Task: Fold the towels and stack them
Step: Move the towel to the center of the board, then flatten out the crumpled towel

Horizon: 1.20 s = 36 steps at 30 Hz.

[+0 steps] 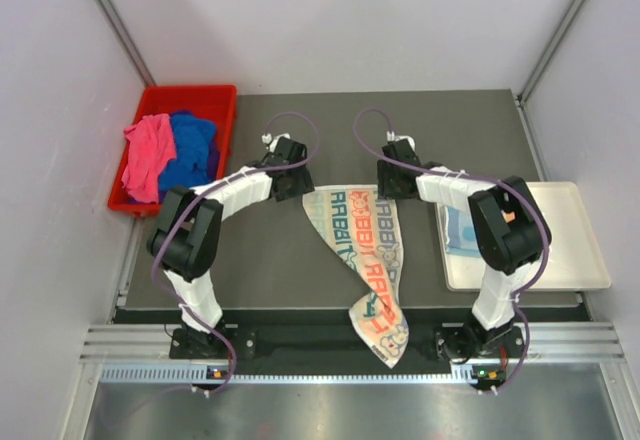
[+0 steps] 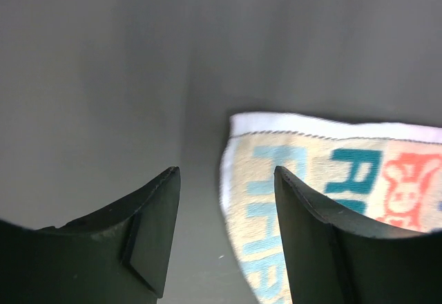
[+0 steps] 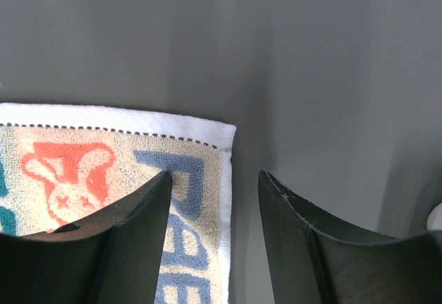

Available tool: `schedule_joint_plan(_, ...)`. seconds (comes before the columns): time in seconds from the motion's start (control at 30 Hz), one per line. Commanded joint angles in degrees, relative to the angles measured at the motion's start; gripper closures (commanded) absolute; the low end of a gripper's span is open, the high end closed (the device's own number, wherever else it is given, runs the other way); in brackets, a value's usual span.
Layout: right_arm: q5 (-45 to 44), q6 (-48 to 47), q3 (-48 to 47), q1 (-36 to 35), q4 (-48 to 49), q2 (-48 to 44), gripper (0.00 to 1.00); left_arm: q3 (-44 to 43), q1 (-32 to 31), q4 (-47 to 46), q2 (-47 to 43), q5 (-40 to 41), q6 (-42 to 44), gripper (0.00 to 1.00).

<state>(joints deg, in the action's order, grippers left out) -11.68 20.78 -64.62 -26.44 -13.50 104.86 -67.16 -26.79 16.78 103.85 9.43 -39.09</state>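
Observation:
A cream towel with teal and orange lettering lies twisted across the middle of the table, its near end hanging over the front edge. My left gripper hovers at its far left corner. In the left wrist view the left gripper is open, and the towel's rounded corner lies flat below, partly under the right finger. My right gripper is at the far right corner. In its wrist view the right gripper is open, astride the towel's white hemmed edge. Neither gripper holds cloth.
A red bin at the far left holds a pink towel and a royal blue one. A white tray at the right carries a folded light blue patterned towel. Dark table mat lies under both arms.

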Motion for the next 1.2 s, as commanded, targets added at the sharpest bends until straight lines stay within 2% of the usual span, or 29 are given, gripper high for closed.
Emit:
schedule_joint_plan(0.0, -1.24, 0.32, -2.88, 0.51, 2.95, 0.96, 0.47, -4.73, 0.07, -4.12, 2.30, -4.07, 2.96, 0.39)
schedule_joint_plan(0.3, -1.06, 0.67, -2.70, 0.42, 3.48, 2.98, 0.49, -10.71, 0.07, 5.28, 9.08, 0.67, 3.23, 0.45)
schedule_joint_plan(0.5, -1.50, 0.41, -3.49, 0.42, 3.21, 3.68, 0.50, -11.42, 0.07, 6.87, 10.31, 0.94, 4.02, 0.46)
schedule_joint_plan(0.63, -1.59, 0.41, -3.85, 0.33, 3.21, 4.21, 0.52, -11.51, -0.11, 6.87, 11.46, 0.41, 4.20, 0.52)
schedule_joint_plan(0.77, -1.50, 0.41, -4.37, 0.25, 3.21, 5.27, 0.54, -12.12, -0.20, 7.39, 12.51, -0.38, 4.64, 0.60)
schedule_joint_plan(0.9, -0.97, 0.41, -4.73, 0.25, 3.13, 6.23, 0.56, -13.26, -0.28, 8.45, 14.00, -0.47, 4.55, 0.74)
schedule_joint_plan(0.93, -0.80, 0.41, -4.81, 0.33, 3.13, 6.41, 0.58, -13.44, -0.37, 8.54, 14.27, -0.47, 4.64, 0.83)
schedule_joint_plan(1.0, -0.45, 0.41, -4.55, 0.33, 3.21, 6.50, 0.60, -13.53, -0.46, 8.63, 14.45, -0.73, 4.38, 0.88)
schedule_joint_plan(1.03, -0.36, 0.49, -4.55, 0.25, 3.39, 6.41, 0.62, -13.53, -0.55, 8.63, 14.45, -0.82, 4.29, 0.94)
schedule_joint_plan(1.17, -0.36, 0.32, -4.55, 0.33, 3.30, 6.24, 0.68, -13.62, -0.64, 8.54, 13.66, -0.73, 4.20, 1.00)
